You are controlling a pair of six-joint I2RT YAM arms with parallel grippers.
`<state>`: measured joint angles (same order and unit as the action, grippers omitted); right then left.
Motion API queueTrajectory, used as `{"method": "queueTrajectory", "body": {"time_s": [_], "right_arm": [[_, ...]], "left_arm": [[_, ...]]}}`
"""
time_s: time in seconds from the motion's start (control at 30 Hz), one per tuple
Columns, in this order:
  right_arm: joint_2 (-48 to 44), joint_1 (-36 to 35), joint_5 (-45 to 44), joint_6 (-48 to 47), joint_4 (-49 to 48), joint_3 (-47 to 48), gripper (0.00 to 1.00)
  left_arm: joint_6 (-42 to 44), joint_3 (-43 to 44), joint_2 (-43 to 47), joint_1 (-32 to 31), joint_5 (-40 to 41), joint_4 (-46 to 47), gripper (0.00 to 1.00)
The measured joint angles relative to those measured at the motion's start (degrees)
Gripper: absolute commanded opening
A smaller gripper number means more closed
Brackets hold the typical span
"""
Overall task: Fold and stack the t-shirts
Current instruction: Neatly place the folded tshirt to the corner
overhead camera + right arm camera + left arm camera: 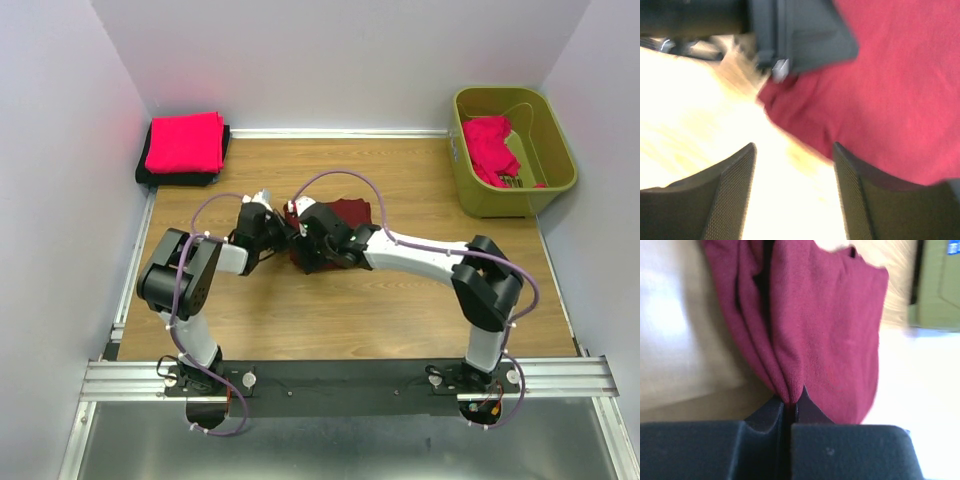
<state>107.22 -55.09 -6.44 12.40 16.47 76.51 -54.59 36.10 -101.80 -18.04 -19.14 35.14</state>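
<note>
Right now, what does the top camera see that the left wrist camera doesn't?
Only the top view: the folded stack in the far left corner, and the pinkish-red shirt inside the green bin. Only the left wrist view: the left fingers pinched shut on a fold of cloth. Both: the maroon shirt and a bit of that bin.

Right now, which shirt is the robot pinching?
The dark maroon t-shirt mid-table, pinched by the left fingers. The pink shirt stacked back left and the pink one in the green bin lie untouched.
</note>
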Motion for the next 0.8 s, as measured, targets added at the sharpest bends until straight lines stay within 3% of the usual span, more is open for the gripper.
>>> {"method": "queueTrajectory", "body": {"time_s": [0.13, 0.43, 0.8], "right_arm": [[-5.4, 0.0, -0.9, 0.0, 0.1, -3.2, 1.00], [-20.1, 0.6, -6.4, 1.5, 4.4, -13.7, 1.00], [-27.5, 1.7, -8.2, 2.6, 13.2, -18.1, 1.00]], "left_arm": [[10.5, 9.3, 0.0, 0.5, 3.4, -9.4, 0.00], [32.6, 31.7, -2.0, 3.4, 13.8, -29.0, 0.00], [51.0, 63.1, -18.2, 9.7, 22.9, -48.2, 0.00]]}}
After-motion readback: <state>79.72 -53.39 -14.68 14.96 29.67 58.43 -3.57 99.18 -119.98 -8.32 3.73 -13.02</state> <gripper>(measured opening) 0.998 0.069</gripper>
